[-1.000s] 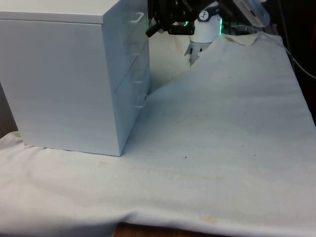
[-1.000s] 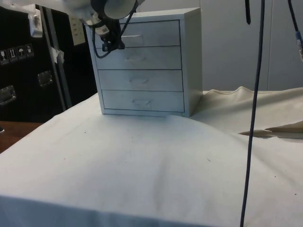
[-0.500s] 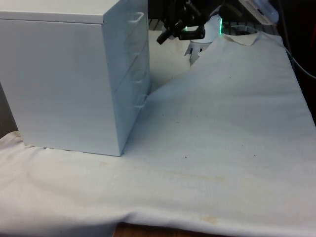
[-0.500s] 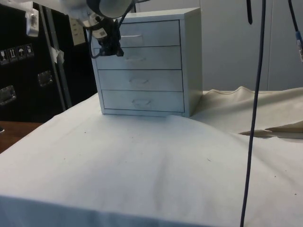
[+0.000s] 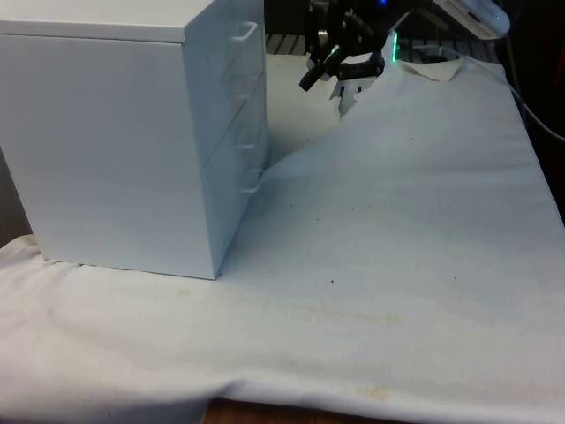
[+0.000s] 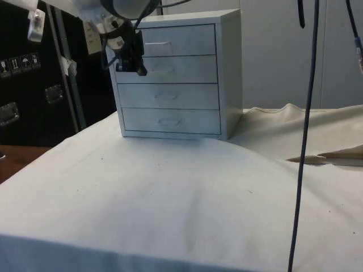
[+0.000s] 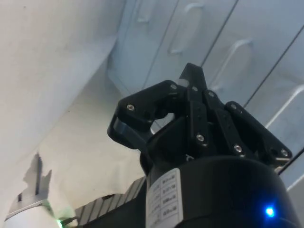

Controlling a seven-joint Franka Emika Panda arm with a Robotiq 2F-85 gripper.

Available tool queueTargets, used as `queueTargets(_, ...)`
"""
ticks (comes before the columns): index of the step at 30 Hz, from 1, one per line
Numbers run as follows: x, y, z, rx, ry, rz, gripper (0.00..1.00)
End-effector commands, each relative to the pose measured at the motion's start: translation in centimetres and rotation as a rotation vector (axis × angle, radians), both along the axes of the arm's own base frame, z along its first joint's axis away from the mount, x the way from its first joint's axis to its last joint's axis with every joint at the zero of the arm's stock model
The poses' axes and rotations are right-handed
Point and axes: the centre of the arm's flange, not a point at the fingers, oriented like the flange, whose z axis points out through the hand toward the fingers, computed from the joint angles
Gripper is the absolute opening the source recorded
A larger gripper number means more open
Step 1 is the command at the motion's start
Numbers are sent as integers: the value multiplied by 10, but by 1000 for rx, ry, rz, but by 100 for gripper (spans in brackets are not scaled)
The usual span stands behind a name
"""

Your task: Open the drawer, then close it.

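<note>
A white chest of drawers (image 5: 106, 141) stands at the front view's left, its drawer fronts (image 5: 240, 115) turned towards the robot. In the side view the chest (image 6: 227, 73) shows four stacked drawers, all pushed in flush. The top drawer (image 6: 187, 39) carries a small bar handle (image 6: 157, 44). My black gripper (image 5: 306, 84) hangs in the air a short way in front of the drawer fronts, touching nothing. In the side view the gripper (image 6: 140, 72) sits level with the second drawer. The wrist view has the gripper (image 7: 192, 78) shut and empty, pointing at the drawer fronts (image 7: 256, 52).
The white cloth (image 5: 397, 247) covers the table, with a raised fold (image 5: 353, 115) running near the robot's base. A dark cable (image 6: 306, 113) hangs down in the side view. Bare wood (image 5: 265, 413) peeks out at the near edge.
The gripper has drawn back from the top drawer's handle, moving towards the front view's right and lower, from top-drawer height to second-drawer height. The drawers stay shut.
</note>
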Motion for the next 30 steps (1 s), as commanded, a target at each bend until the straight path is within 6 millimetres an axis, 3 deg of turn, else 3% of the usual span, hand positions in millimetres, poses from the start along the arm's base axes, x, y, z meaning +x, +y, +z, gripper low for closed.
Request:
queueTargets(1,-2,2,1,22,-12,1,0)
queueTargets(13,-4,2,4,50,-11,-11,0)
queueTargets(15,-3,2,5,50,-11,-12,18)
queueTargets(20,-3,2,5,50,-10,-12,44)
queueTargets(22,-3,2,5,50,-10,-12,49)
queueTargets(23,-3,2,6,50,-10,-11,60)
queueTargets(30,-3,2,5,45,-11,-12,98)
